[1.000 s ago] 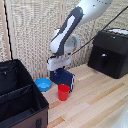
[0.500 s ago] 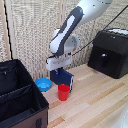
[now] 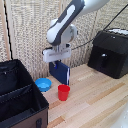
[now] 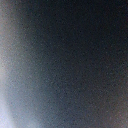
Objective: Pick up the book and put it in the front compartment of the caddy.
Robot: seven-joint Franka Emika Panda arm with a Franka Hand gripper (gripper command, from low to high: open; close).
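Observation:
The book [image 3: 61,73] is a thin dark navy hardcover hanging upright above the wooden table, behind the red cup [image 3: 63,92]. My gripper [image 3: 59,62] comes down from above, with its fingers on either side of the book's top edge, and looks shut on it. In the wrist view a dark blurred surface [image 4: 70,55] fills the picture, so nothing can be made out there. The caddy [image 3: 15,97], a black fabric box with dividers, stands at the exterior view's left, apart from the book.
A small blue bowl [image 3: 43,84] lies between the caddy and the book. A black hard-shelled machine [image 3: 110,52] stands at the exterior view's right. A woven wall panel runs behind the table.

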